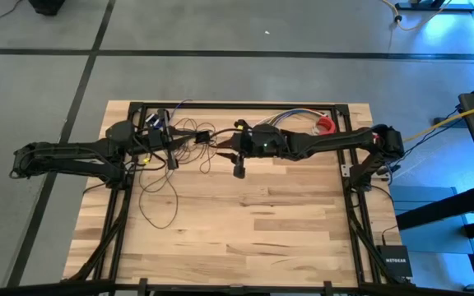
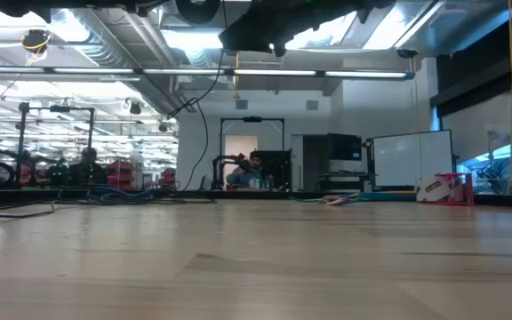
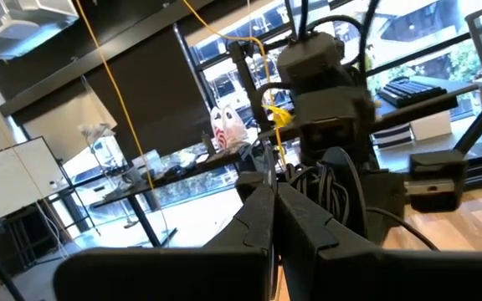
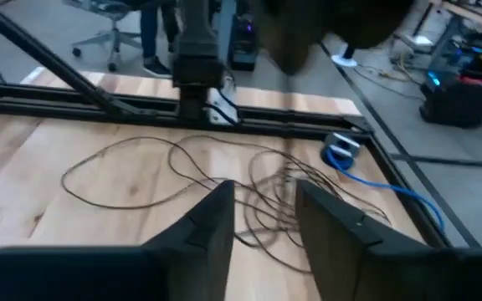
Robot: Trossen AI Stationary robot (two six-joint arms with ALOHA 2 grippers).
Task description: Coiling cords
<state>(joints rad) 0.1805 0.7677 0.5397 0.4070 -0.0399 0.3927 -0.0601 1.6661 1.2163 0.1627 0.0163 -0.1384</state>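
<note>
cords (image 4: 224, 180) loose on table (image 1: 245, 222) — left gripper (image 3: 273, 217) pressed together, right gripper (image 4: 262, 213) spread

I am seeing grey floor (image 1: 220, 29), whiteboard (image 2: 412, 160), ceiling strip lights (image 2: 238, 73) glowing, windows (image 3: 224, 79) letting in daylight.

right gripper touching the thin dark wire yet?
Cannot tell. Right wrist view: the open right gripper frames the thin dark looped wire, but neither contact nor gap shows plainly.

Brightly lit from ceiling strip lights (image 2: 238, 73); blue cast along one edge; window glare behind; motion-blurred, soft wrist views.
</note>
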